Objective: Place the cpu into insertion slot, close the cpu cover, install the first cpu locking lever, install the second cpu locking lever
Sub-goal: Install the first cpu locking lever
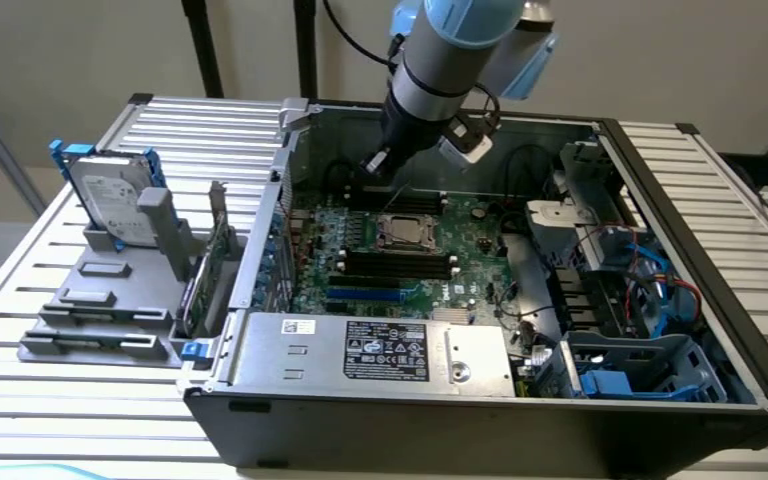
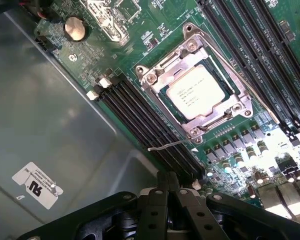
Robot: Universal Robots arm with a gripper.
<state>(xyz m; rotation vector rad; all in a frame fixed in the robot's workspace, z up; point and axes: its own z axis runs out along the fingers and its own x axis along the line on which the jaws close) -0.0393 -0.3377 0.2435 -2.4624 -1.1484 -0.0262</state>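
With the cpu (image 2: 192,92) seated under the shut cover (image 2: 165,65), the empty fingers (image 2: 159,200), pressed together, hover near a seemingly unlatched lever (image 2: 167,146).

Robotics lab bench: an opened computer case (image 1: 491,430) lies on a slatted metal table (image 1: 37,395), a hard drive (image 1: 104,195) stands beside it, a robot arm (image 1: 431,80) reaches in.

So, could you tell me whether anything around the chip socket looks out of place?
One thin wire lever sticks out over the black memory slots instead of lying along the metal frame; it looks unlatched.
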